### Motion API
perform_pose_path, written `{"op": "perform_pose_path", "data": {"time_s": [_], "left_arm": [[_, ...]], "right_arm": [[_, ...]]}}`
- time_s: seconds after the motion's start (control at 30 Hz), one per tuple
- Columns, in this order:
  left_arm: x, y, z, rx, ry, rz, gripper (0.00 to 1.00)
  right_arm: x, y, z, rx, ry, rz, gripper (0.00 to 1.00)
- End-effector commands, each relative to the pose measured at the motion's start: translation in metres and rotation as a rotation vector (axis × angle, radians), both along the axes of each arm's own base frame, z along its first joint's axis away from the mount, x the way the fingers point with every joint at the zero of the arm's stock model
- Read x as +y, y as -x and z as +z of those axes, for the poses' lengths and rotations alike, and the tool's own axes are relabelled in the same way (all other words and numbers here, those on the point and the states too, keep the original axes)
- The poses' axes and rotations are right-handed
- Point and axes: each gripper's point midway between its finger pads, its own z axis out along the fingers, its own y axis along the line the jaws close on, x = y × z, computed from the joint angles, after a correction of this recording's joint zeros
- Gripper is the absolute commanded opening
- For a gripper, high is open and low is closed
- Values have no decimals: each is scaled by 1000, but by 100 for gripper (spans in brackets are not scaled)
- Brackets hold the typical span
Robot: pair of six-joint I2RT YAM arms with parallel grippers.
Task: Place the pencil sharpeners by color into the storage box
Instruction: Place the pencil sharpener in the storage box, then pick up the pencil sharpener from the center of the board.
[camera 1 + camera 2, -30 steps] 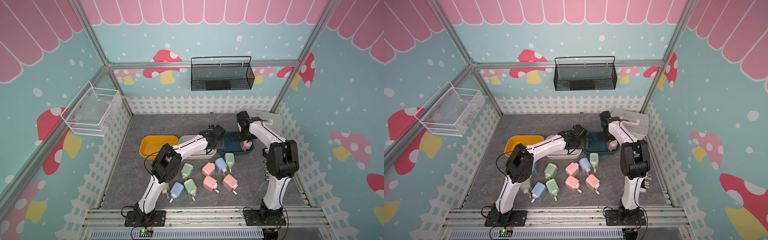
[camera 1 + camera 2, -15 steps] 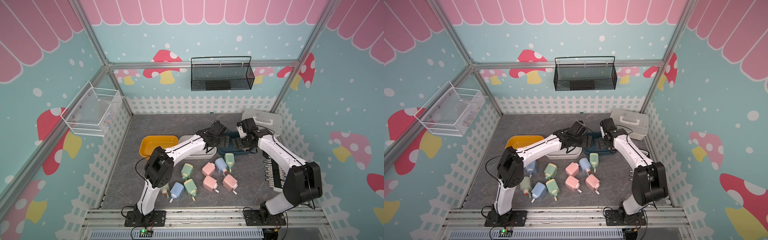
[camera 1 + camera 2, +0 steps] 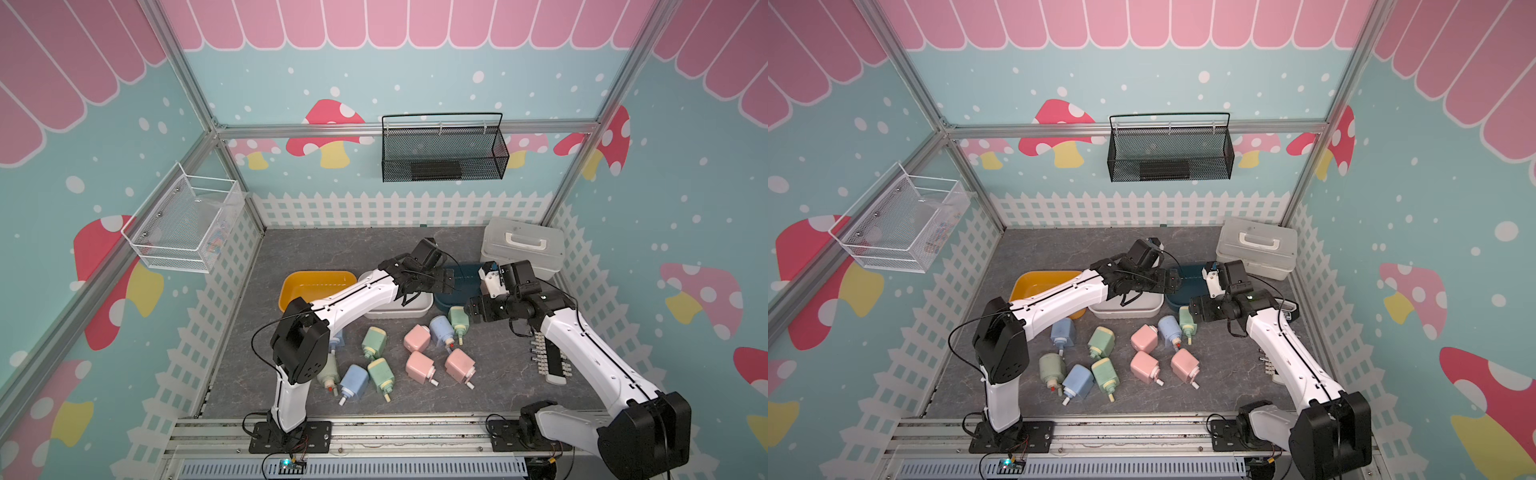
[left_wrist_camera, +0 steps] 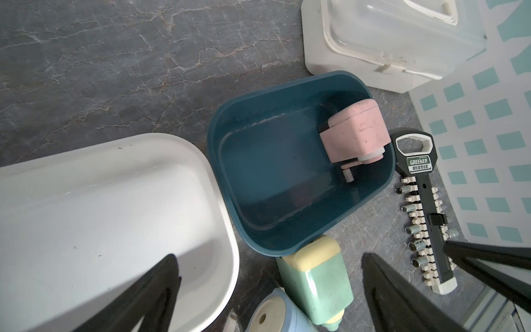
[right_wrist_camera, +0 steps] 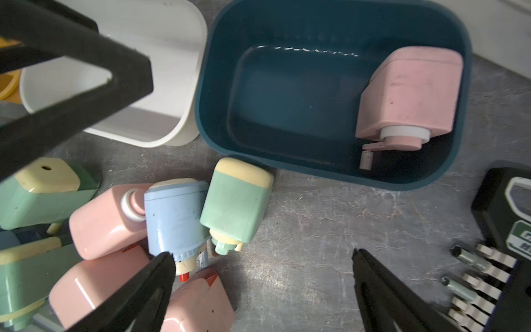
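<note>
Row, left to right: yellow rounded plastic tub, white rounded plastic tub, dark teal rounded plastic tub. Pink plastic pencil sharpener inside rightmost tub, at right end. Translucent white lidded case behind-right of that tub. Green plastic pencil sharpener against same tub's front wall; blue plastic pencil sharpener touching its left side. Other sharpeners scattered before tubs. Black socket-bit rack right of them.

Robot test cell, aluminium frame, mushroom-print walls, picket-fence trim, left arm and right arm bolted to rail
</note>
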Motion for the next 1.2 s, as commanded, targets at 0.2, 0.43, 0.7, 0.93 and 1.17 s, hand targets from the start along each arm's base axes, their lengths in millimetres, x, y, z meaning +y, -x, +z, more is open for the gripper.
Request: {"op": "perform_pose_path", "data": {"time_s": [0.2, 0.43, 0.7, 0.93, 1.17], "left_arm": [[18, 2, -3, 40, 26, 17, 99], [18, 4, -6, 49, 32, 20, 99], [14, 4, -7, 67, 53, 6, 99], [9, 2, -12, 83, 61, 6, 99], [7, 1, -18, 93, 62, 2, 99]], "right_arm": [[61, 71, -10, 117, -316, 247, 98], [50, 81, -34, 144, -265, 116, 99], [57, 107, -54, 196, -266, 151, 99], [57, 119, -71, 242, -191, 161, 98], [64, 131, -73, 278, -213, 178, 99]]}}
